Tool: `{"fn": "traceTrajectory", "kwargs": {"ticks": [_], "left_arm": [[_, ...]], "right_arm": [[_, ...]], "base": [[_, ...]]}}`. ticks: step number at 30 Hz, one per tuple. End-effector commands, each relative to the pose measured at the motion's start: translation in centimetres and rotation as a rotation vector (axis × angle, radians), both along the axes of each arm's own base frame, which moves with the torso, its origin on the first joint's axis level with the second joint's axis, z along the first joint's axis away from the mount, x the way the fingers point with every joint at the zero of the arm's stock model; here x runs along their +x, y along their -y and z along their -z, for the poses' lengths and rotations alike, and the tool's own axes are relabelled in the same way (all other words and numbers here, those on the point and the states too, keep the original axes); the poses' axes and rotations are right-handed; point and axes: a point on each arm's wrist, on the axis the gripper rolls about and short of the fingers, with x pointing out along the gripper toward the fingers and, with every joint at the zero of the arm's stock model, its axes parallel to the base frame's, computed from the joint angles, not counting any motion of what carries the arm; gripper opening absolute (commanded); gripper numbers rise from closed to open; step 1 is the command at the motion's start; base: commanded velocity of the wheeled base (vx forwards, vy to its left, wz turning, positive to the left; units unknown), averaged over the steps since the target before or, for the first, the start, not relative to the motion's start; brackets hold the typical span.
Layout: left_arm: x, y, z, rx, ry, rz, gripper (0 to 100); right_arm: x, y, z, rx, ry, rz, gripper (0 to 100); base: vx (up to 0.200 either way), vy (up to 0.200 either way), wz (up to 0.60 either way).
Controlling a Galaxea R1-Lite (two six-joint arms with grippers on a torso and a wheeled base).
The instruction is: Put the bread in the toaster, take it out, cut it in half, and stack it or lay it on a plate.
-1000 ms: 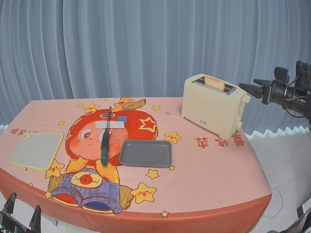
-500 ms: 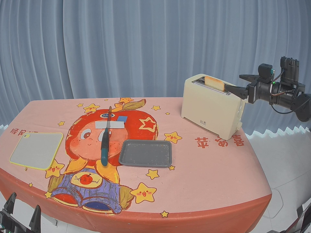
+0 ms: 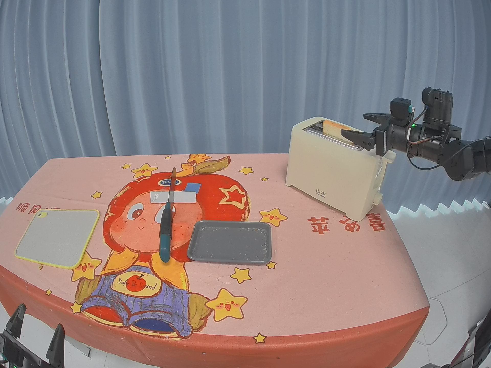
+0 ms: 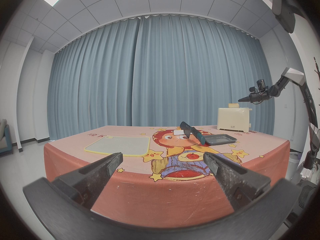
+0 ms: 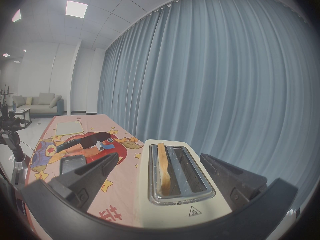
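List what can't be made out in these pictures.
- Bread: the lower part is hidden inside the toaster slot in the head and right wrist views.
- Left gripper: cut off by the head view's bottom edge.
- Knife: too small for detail in the left wrist view.

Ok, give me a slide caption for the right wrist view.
Open right gripper over the toaster, a bread slice standing upright inside it.
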Motion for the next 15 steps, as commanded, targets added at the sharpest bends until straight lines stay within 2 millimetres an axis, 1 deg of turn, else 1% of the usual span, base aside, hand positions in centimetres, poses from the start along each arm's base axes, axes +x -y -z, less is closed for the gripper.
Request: {"fn": "traceTrajectory", "kwargs": {"ticks": [1, 11, 15], "left_arm": [[0.1, 0.0, 0.5, 0.000, -0.018, -0.001, 100], [0.1, 0.0, 0.5, 0.000, -0.018, -0.001, 100], [0.1, 0.0, 0.5, 0.000, -0.020, -0.001, 100]], "right_arm": [[2.1, -0.2, 2.0, -0.006, -0.033, 0.001, 100], [3.5, -0.8, 3.2, -0.014, -0.040, -0.009, 100], [3.5, -1.4, 3.5, -0.018, -0.043, -0.022, 100]], "base": [[0.000, 0.000, 0.00], [0.000, 0.000, 0.00], [0.000, 0.000, 0.00]]}}
